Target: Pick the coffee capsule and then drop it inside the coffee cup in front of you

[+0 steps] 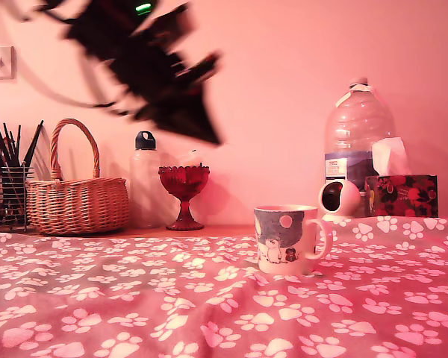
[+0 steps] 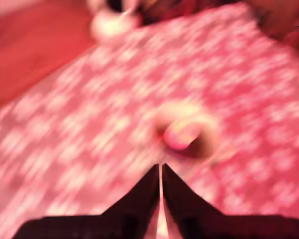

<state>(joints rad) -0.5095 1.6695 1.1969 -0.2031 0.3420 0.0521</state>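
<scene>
The gripper (image 1: 201,130) hangs high just left of the middle of the exterior view, a blurred dark shape above the goblet (image 1: 184,195). In the wrist view its jaws look clenched to a thin slit with nothing visible between them. The cup (image 1: 287,239) stands upright on the paw-print cloth (image 1: 134,298), down and to the right of the gripper, and nearer. From the wrist, the cup's mouth (image 2: 209,124) lies just ahead of the fingertips (a pinkish blob inside may be the capsule; too blurred to tell).
</scene>
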